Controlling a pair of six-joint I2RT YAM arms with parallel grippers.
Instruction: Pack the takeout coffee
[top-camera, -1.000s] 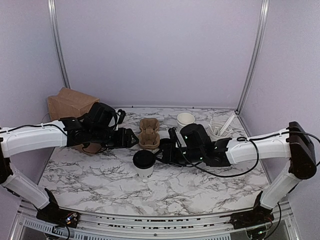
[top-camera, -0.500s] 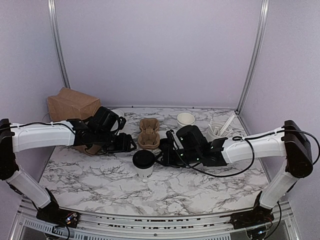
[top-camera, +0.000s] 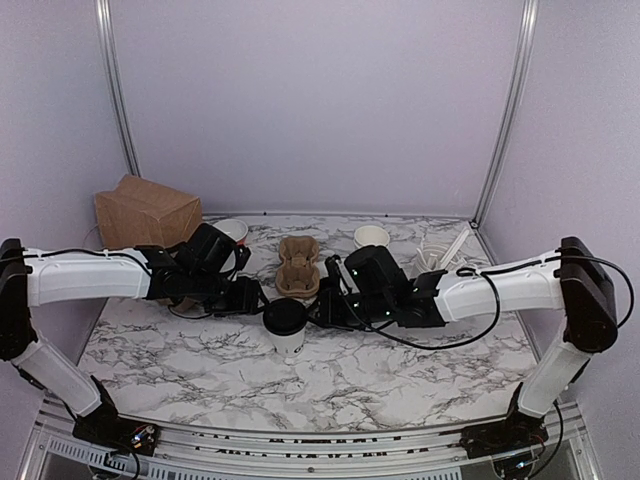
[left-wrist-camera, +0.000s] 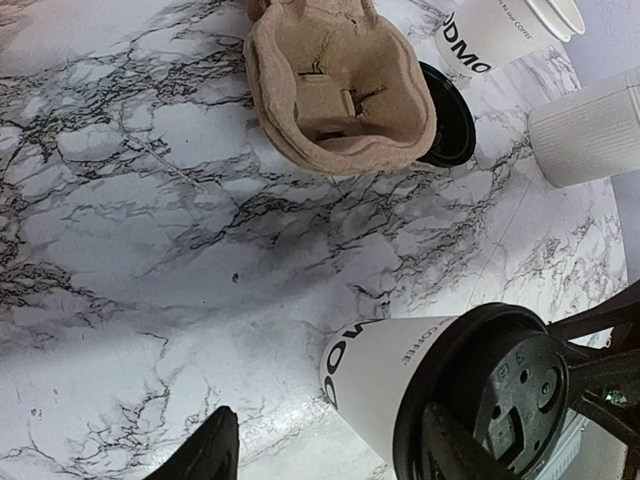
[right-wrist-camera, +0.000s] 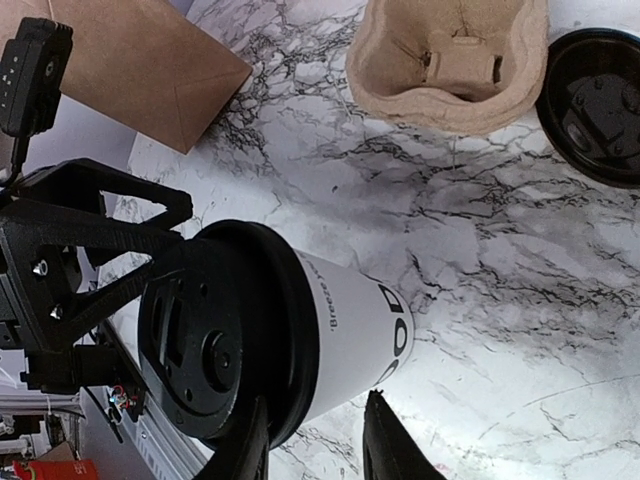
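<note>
The takeout coffee (top-camera: 286, 326), a white paper cup with dark lettering and a black lid, stands upright on the marble table between my two grippers. My left gripper (top-camera: 254, 297) is close on its left and open. In the left wrist view the cup (left-wrist-camera: 400, 385) lies just past the fingertips, and one finger (left-wrist-camera: 455, 450) overlaps the lid. My right gripper (top-camera: 322, 306) is close on its right, its jaws narrowly apart. In the right wrist view the cup (right-wrist-camera: 345, 335) sits just beyond the fingertips (right-wrist-camera: 385, 440), with marble showing between them.
A brown pulp cup carrier (top-camera: 298, 267) lies just behind the cup, with a loose black lid (right-wrist-camera: 595, 105) beside it. A brown paper bag (top-camera: 145, 212) stands at the back left. Lidless white cups (top-camera: 372, 237) and a white cylinder with utensils (top-camera: 440, 258) stand at the back right.
The left arm has moved down a little, and the right arm has barely moved. The right jaws have narrowed and the left jaws have closed a little. The cup has stayed in place.
</note>
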